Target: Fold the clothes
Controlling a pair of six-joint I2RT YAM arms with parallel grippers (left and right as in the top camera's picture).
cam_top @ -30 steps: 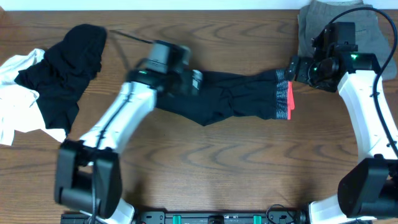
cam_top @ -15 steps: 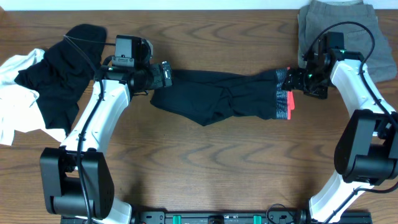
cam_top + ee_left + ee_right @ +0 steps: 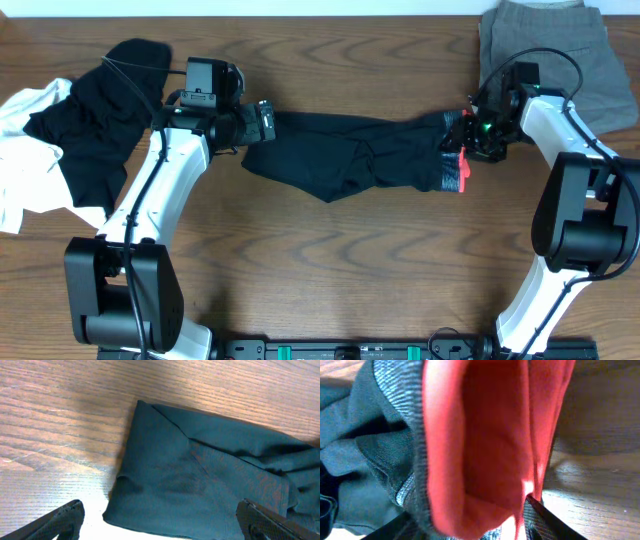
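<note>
The long black trousers [image 3: 360,160] lie stretched across the middle of the table, with the grey-and-coral-red waistband [image 3: 458,168] at the right end. My left gripper [image 3: 268,122] is open at the leg end; in the left wrist view the folded leg end [image 3: 200,475] lies between and ahead of its wide-spread fingers [image 3: 159,507]. My right gripper [image 3: 468,128] is on the waistband's top edge. In the right wrist view the bunched red and grey waistband [image 3: 485,435] fills the gap between its fingers [image 3: 470,515].
A plain black garment [image 3: 110,100] lies crumpled at the far left on a white T-shirt [image 3: 25,110]. Grey-khaki shorts [image 3: 570,50] lie at the back right corner, just behind my right arm. Bare wood table [image 3: 350,260] lies in front of the trousers.
My left gripper swung left to the trousers' leg end, then held still. My right gripper came down onto the waistband, which has bunched up.
</note>
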